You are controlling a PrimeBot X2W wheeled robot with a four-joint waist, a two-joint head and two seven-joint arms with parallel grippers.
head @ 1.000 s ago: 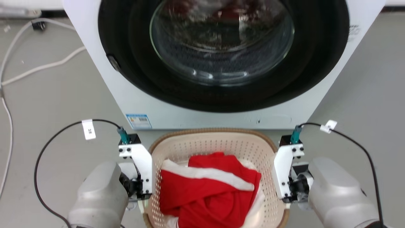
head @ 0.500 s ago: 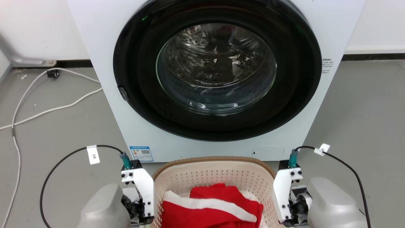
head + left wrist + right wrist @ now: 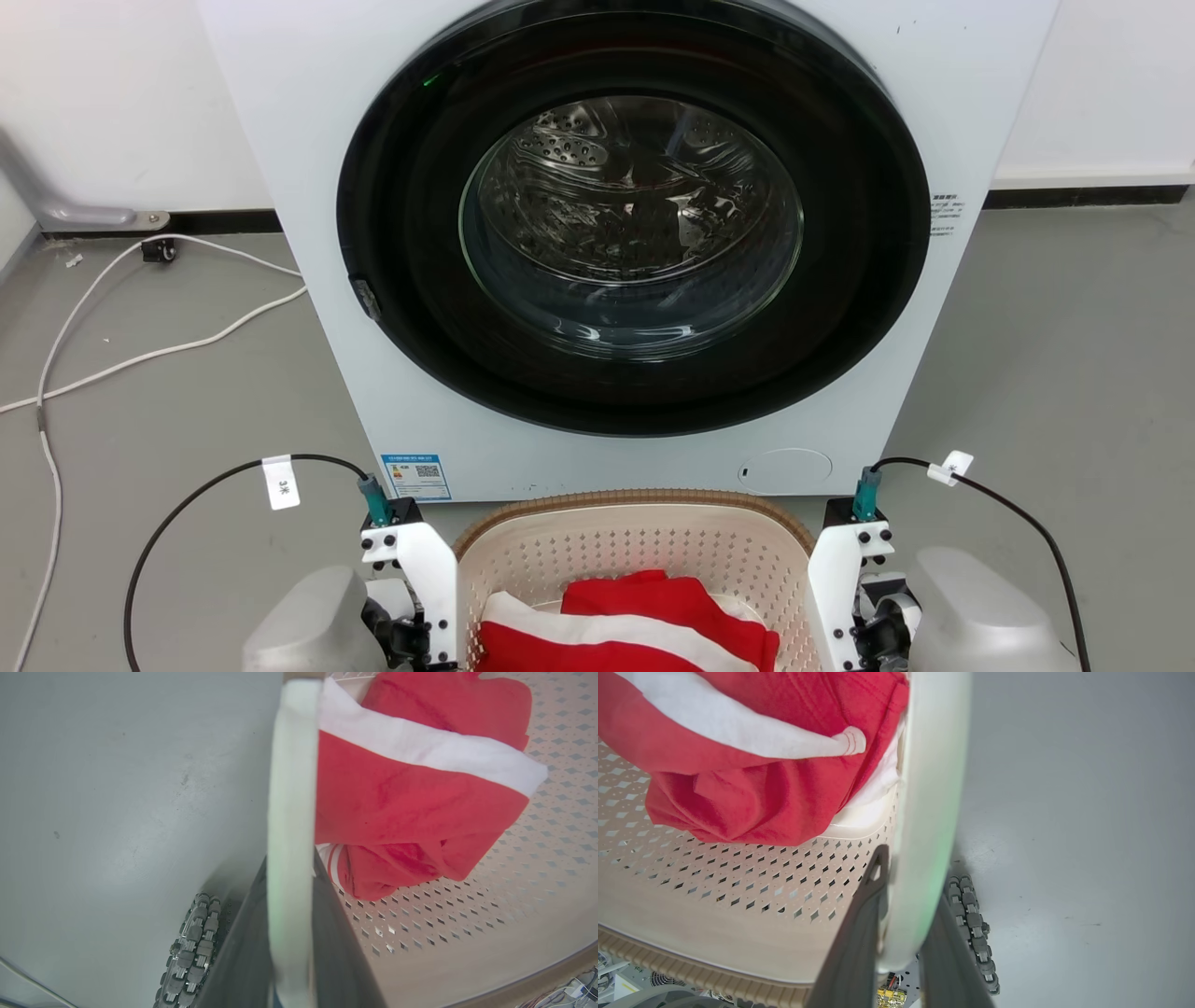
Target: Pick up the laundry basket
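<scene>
The laundry basket (image 3: 635, 546), cream and perforated with a brown woven-look rim, sits at the bottom centre of the head view, right in front of the washing machine. A red and white garment (image 3: 653, 625) lies inside it. My left gripper (image 3: 289, 896) is shut on the basket's white left handle (image 3: 292, 788). My right gripper (image 3: 908, 896) is shut on the white right handle (image 3: 934, 765). Both wrist views show the garment (image 3: 402, 793) (image 3: 752, 779) against the perforated wall. The frames do not show whether the basket's base touches the floor.
A white front-loading washing machine (image 3: 308, 187) with a shut dark round door (image 3: 635, 252) stands close behind the basket. White cables (image 3: 140, 355) trail over the grey floor at the left. My base's wheels (image 3: 196, 942) (image 3: 971, 924) show beside each handle.
The whole head picture has shifted down, so the camera has moved: more of the washing machine shows and less of the basket. Both grippers keep the same hold on the handles.
</scene>
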